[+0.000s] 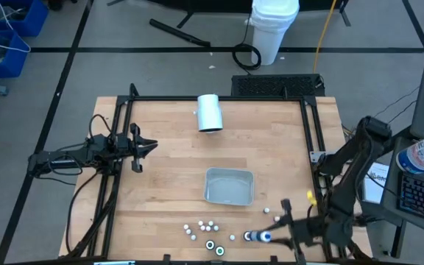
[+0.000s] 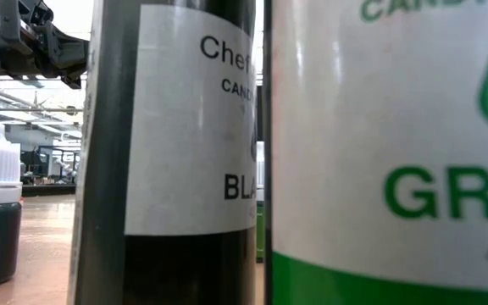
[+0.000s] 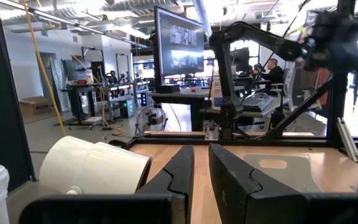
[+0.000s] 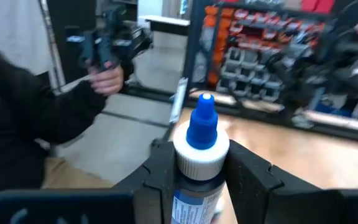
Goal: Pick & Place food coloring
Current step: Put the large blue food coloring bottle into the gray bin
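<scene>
Item: food coloring, small dropper bottles, loose stock along the near edge of the table (image 1: 168,147), just in front of the grey tray (image 1: 229,185). Count, from the high view: about fourteen bottles on the wood, most showing white caps (image 1: 197,227), two showing dark tops with pale rings (image 1: 210,246), two off to the right of the tray (image 1: 267,210); the exact number is uncertain at this size. One further bottle, blue-tipped with a white collar (image 4: 201,144), is clamped between the fingers of the right hand (image 1: 269,236) at the near right edge of the table, gripped around the body just under the cap, nozzle clear of the fingers. Two labelled bottles stand right against the low camera, one black (image 2: 176,152), one green (image 2: 396,152). Handling, judged: light, rigid plastic, smooth and round, so likely to roll or tip if nudged; best taken across the body below the collar, not by the tapered nozzle, which would slip. Crushing risk looks small. Other stock: one white cylinder (image 1: 210,112) lying on its side at the far edge of the table; one tray, apparently empty. Left hand (image 1: 144,146) waits at the left side of the table, fingers nearly together with a narrow slot between, holding nothing.
</scene>
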Robot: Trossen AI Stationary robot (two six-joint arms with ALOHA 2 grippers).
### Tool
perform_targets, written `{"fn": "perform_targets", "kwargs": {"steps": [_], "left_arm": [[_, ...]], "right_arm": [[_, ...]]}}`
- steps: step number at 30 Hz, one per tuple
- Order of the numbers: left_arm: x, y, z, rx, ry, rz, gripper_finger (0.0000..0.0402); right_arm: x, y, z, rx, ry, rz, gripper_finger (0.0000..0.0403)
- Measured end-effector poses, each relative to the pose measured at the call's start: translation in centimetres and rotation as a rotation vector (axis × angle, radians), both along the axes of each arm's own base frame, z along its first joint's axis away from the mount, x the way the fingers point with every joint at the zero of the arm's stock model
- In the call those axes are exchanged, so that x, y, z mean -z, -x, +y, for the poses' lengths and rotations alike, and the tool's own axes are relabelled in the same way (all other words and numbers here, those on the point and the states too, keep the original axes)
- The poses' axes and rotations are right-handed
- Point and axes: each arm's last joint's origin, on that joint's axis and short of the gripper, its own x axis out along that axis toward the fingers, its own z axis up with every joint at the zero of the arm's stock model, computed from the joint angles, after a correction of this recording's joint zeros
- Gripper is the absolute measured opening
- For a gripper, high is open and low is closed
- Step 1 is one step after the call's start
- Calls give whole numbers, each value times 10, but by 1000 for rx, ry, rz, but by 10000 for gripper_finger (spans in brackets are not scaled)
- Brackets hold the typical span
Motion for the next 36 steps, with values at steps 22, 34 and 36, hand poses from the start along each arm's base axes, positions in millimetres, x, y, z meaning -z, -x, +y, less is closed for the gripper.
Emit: {"fn": "perform_targets", "kwargs": {"steps": [22, 34, 36], "left_arm": [[0, 0, 0, 8, 39, -6, 58], [-3, 1, 0, 13, 56, -39, 58], [-3, 1, 0, 13, 56, -39, 58]], "right_arm": [[-53, -83, -123, 80, 20, 7, 105], [-67, -156, -148, 134, 52, 59, 106], [-58, -167, -153, 141, 60, 76, 105]]}}
